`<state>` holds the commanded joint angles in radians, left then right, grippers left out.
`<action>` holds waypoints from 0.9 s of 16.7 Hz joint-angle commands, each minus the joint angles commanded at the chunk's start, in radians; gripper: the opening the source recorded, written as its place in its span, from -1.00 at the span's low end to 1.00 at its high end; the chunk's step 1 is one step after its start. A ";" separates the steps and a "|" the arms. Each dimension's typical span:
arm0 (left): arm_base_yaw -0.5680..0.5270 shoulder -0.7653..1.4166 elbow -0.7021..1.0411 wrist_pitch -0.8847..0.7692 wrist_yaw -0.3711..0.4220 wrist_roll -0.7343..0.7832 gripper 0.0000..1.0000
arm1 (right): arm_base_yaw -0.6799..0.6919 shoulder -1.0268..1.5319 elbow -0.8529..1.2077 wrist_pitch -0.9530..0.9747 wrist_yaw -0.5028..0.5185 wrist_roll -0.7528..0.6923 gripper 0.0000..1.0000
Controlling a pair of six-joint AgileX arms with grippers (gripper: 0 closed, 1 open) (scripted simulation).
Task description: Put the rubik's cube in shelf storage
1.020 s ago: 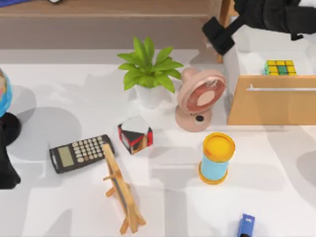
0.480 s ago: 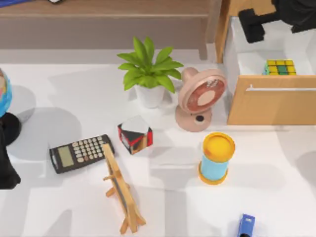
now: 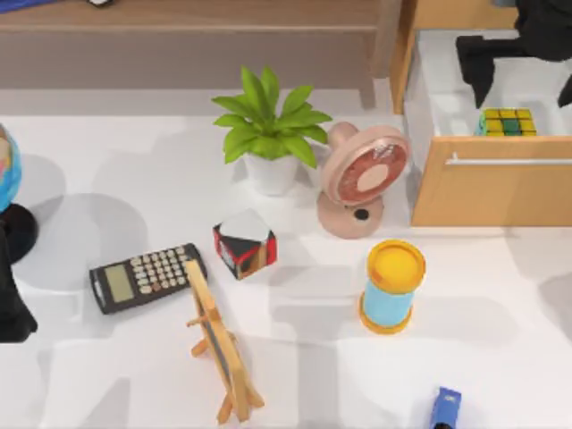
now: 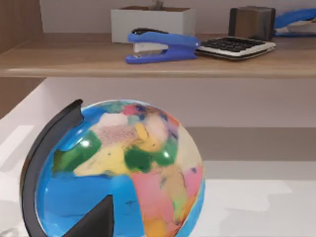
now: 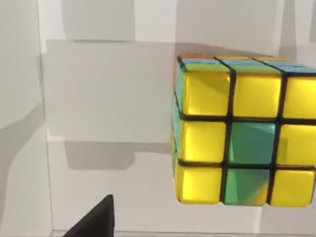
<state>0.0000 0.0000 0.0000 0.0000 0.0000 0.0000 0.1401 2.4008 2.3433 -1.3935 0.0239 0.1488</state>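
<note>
- A white worktop [image 3: 500, 295] is seen from above, with the brown shelf storage [image 3: 188, 27] along the frame's upper left.
- At the left edge, the left claw [image 3: 11, 308] is parked by a globe [image 3: 7, 170]; its opening cannot be told.
- At the upper right, the rubik's cube [image 3: 507, 121] lies in an open drawer [image 3: 492, 183], the right claw [image 3: 523, 67] spread wide above it.

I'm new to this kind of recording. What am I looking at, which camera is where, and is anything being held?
Two robot arms work at a white table. One picture looks down from above; the other two come from cameras on each arm's wrist. The right tool hangs above the rubik's cube, which sits in an open wooden drawer; the right wrist camera sees the cube close up. The left arm is parked at the table's left edge by a globe. Nothing is held. The shelf storage runs along the back. A plant, fan and calculator also stand there.
</note>
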 joint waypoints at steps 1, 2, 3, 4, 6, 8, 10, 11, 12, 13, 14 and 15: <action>0.000 0.000 0.000 0.000 0.000 0.000 1.00 | -0.002 0.017 0.023 -0.019 -0.001 0.012 1.00; 0.000 0.000 0.000 0.000 0.000 0.000 1.00 | -0.003 0.027 0.037 -0.028 -0.001 0.019 1.00; 0.000 0.000 0.000 0.000 0.000 0.000 1.00 | -0.004 0.034 0.047 -0.035 -0.001 0.024 1.00; 0.000 0.000 0.000 0.000 0.000 0.000 1.00 | -0.004 0.034 0.047 -0.035 -0.001 0.024 1.00; 0.000 0.000 0.000 0.000 0.000 0.000 1.00 | -0.004 0.034 0.047 -0.035 -0.001 0.024 1.00; 0.000 0.000 0.000 0.000 0.000 0.000 1.00 | -0.004 0.034 0.047 -0.035 -0.001 0.024 1.00; 0.000 0.000 0.000 0.000 0.000 0.000 1.00 | 0.002 0.030 0.043 -0.032 -0.001 0.023 1.00; 0.000 0.000 0.000 0.000 0.000 0.000 1.00 | 0.001 0.024 0.030 -0.027 -0.001 0.024 1.00; 0.000 0.000 0.000 0.000 0.000 0.000 1.00 | 0.001 0.014 0.010 -0.017 -0.001 0.026 1.00; 0.000 0.000 0.000 0.000 0.000 0.000 1.00 | 0.001 0.004 -0.014 -0.003 -0.002 0.027 1.00; 0.000 0.000 0.000 0.000 0.000 0.000 1.00 | 0.001 -0.006 -0.041 0.014 -0.001 0.027 1.00; 0.000 0.000 0.000 0.000 0.000 0.000 1.00 | 0.000 -0.012 -0.068 0.034 -0.001 0.026 1.00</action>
<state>0.0000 0.0000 0.0000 0.0000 0.0000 0.0000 0.1405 2.3891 2.2750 -1.3595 0.0227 0.1749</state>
